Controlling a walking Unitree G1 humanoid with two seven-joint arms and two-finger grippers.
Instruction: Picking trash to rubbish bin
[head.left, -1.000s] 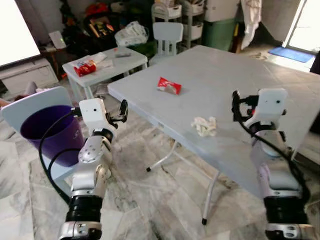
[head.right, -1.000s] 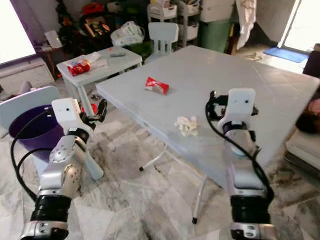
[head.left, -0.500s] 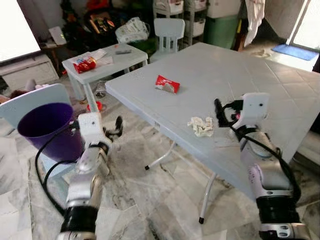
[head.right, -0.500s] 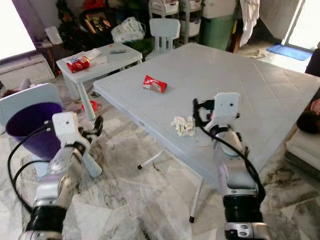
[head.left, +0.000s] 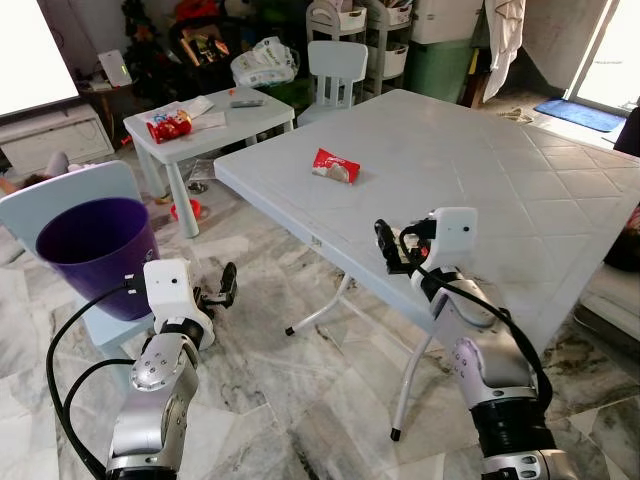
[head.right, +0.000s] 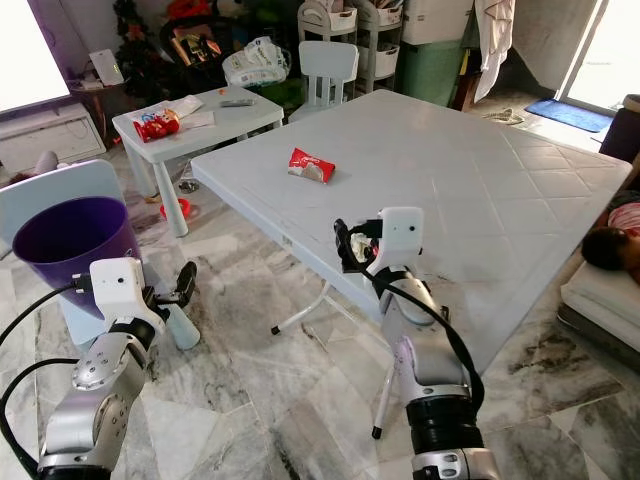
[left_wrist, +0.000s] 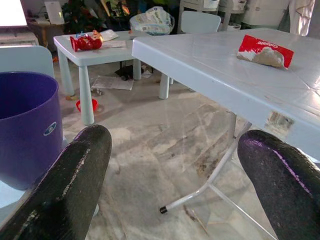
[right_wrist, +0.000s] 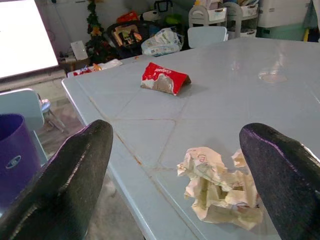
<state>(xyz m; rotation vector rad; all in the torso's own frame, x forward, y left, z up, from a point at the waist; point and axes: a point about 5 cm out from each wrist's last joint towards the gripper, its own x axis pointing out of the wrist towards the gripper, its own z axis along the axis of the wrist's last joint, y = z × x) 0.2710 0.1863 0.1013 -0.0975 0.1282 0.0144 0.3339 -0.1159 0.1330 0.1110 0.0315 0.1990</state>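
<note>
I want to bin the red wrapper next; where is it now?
The red wrapper lies on the big table, towards its far left corner, beyond the right gripper and the crumpled paper.

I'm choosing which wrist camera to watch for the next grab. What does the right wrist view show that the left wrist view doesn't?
Right wrist view, not left: the crumpled paper on the big table, framed between the fingers of the open right gripper. Left wrist view, not right: the table's folding leg and a small red dish on the floor, ahead of the open left gripper. Both: the red wrapper on the table and the purple bin.
</note>
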